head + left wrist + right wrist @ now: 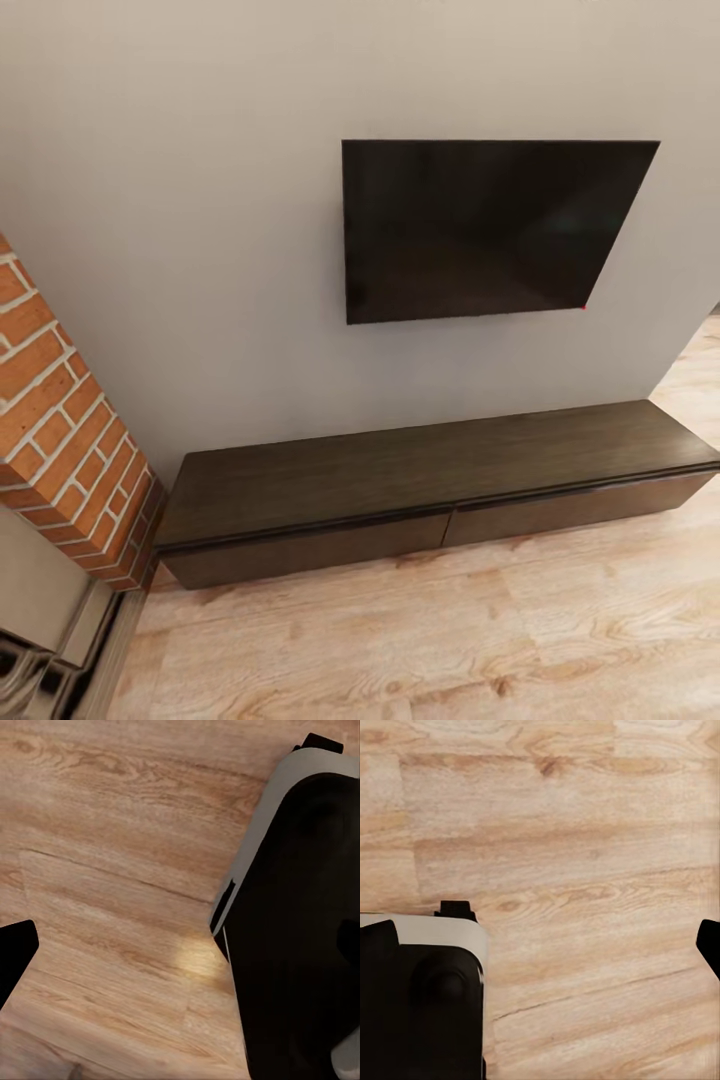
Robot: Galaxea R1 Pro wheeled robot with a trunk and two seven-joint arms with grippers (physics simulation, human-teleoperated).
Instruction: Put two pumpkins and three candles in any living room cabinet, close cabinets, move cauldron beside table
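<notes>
Pumpkins, candles, cauldron: could not place any of them from these views.

Saw one dark fingertip (13, 954) of the left pincer at the edge of the left wrist view, hanging over the plank floor (112, 870). Saw its match, one fingertip (711, 946) of the right pincer, over the same light wood in the right wrist view. Could tell that each pincer stood wide open, with the partner finger of each at the opposite edge of the frame. Noted nothing gripped in either pincer. Made out the robot's own black and grey base (300, 945) close by each.

Further out, in the head view, faced a long, low dark wood TV cabinet (430, 470) set against the wall on the floor. Found its left front (310, 550) and right front (570, 512) both flush and shut, and its top bare. Noted a dark wall-mounted television (480, 230) above it and a brick column (60, 440) to the left.

Judged the closed-cabinet condition met for this one cabinet. Could not see inside it. Judged the scene equally fit for fronts shut on an empty cabinet or shut again over stowed pumpkins and candles. Could not settle the cauldron's place beside a surface either.
</notes>
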